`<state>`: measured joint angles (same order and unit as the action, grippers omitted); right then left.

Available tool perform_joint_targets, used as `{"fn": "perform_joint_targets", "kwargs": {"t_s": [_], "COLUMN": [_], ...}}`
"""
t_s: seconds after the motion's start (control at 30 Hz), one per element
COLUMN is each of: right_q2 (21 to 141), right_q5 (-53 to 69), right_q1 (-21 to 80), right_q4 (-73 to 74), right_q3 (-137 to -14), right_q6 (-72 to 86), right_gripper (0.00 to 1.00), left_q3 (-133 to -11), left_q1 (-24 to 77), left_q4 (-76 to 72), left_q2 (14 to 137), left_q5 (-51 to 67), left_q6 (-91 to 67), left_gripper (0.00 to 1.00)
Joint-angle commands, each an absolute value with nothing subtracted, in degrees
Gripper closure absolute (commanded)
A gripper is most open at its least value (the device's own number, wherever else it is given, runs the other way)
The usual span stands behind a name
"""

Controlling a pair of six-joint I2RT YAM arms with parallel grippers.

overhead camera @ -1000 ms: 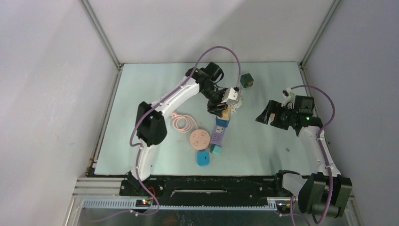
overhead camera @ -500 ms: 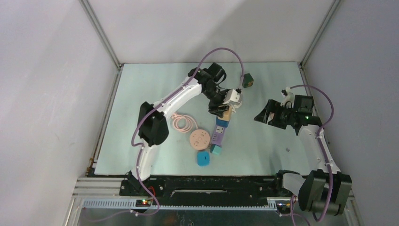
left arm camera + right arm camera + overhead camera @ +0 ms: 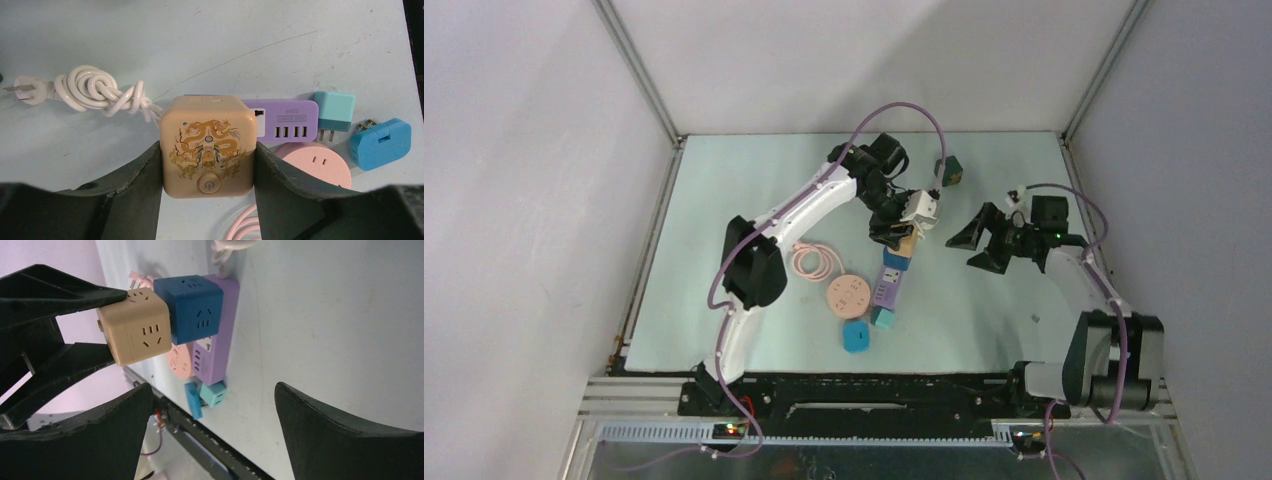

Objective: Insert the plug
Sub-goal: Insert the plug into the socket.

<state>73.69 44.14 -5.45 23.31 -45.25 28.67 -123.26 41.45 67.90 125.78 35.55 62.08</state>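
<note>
The plug is a tan cube adapter (image 3: 207, 150) with a gold dragon print and a power button. My left gripper (image 3: 207, 167) is shut on its two sides. In the top view it (image 3: 906, 243) hangs over the far end of the purple power strip (image 3: 887, 292). The right wrist view shows the tan cube (image 3: 137, 325) next to a dark blue cube (image 3: 195, 307) that sits on the strip (image 3: 217, 340). My right gripper (image 3: 977, 245) stands open and empty to the right, facing the cubes.
A teal adapter (image 3: 883, 318) sits at the strip's near end, with a blue plug (image 3: 857, 337) beside it. A pink round socket (image 3: 847, 296) and its coiled pink cable (image 3: 810, 261) lie to the left. A knotted white cable (image 3: 97, 92) and a green cube (image 3: 951, 171) lie farther back.
The right arm has swung left and slightly back, bringing its open gripper closer to the cubes. The left gripper and the tan cube have hardly moved.
</note>
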Motion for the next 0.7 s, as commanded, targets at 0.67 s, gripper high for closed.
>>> {"fn": "perform_joint_targets", "kwargs": {"t_s": [0.67], "right_q2": [97.47], "right_q5": [47.85], "right_q1": [12.26], "right_q4": [15.42], "right_q3": [-60.7], "right_q6": [44.07], "right_gripper": [0.46], "left_q3": [-122.72], "left_q1": [42.98], "left_q4": [70.36], "left_q2": [132.72], "left_q5": [29.19], "left_q6": [62.7], "left_gripper": [1.0]}}
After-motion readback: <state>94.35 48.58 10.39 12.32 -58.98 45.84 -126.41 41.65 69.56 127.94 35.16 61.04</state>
